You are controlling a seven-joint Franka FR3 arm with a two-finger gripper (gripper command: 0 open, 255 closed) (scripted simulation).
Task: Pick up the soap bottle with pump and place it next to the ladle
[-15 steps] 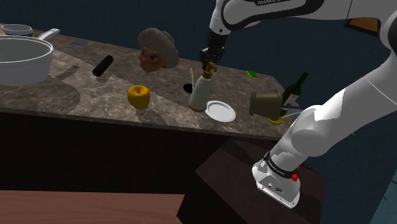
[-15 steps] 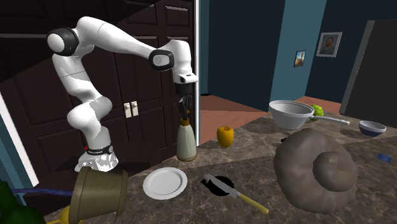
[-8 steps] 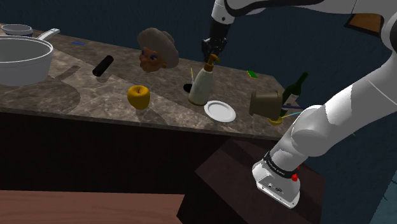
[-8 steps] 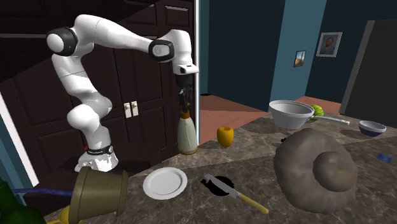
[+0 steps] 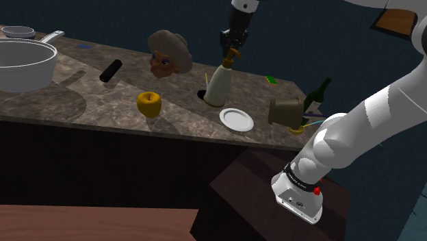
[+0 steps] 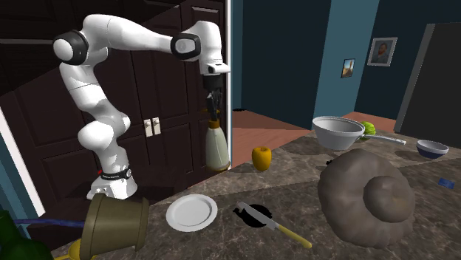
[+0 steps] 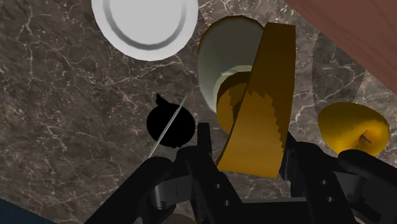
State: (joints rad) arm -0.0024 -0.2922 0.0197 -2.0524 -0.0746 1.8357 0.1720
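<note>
The soap bottle (image 5: 218,86) is cream with a golden pump (image 7: 254,121). My gripper (image 5: 233,48) is shut on that pump, and the bottle hangs upright a little above the marble counter (image 5: 82,103). From across the counter, the gripper (image 6: 213,103) holds the bottle (image 6: 216,148) near the counter's edge. In the wrist view the black fingers (image 7: 203,156) clasp the pump from both sides. Below the bottle lies the ladle (image 7: 170,124), a black scoop with a knife across it; it is just behind the bottle (image 5: 203,93).
A white plate (image 5: 237,120) and a yellow fruit (image 5: 149,104) lie close by. A head figure (image 5: 167,55), a black cylinder (image 5: 111,70) and a big pot (image 5: 24,61) stand further along the shoulder view's left. A tipped olive cup (image 5: 286,109) and a wine bottle (image 5: 316,96) sit right.
The gripper has risen with the bottle, lifting it off the counter and drifting slightly to the shoulder view's right. The grip on the pump has tightened a touch.
</note>
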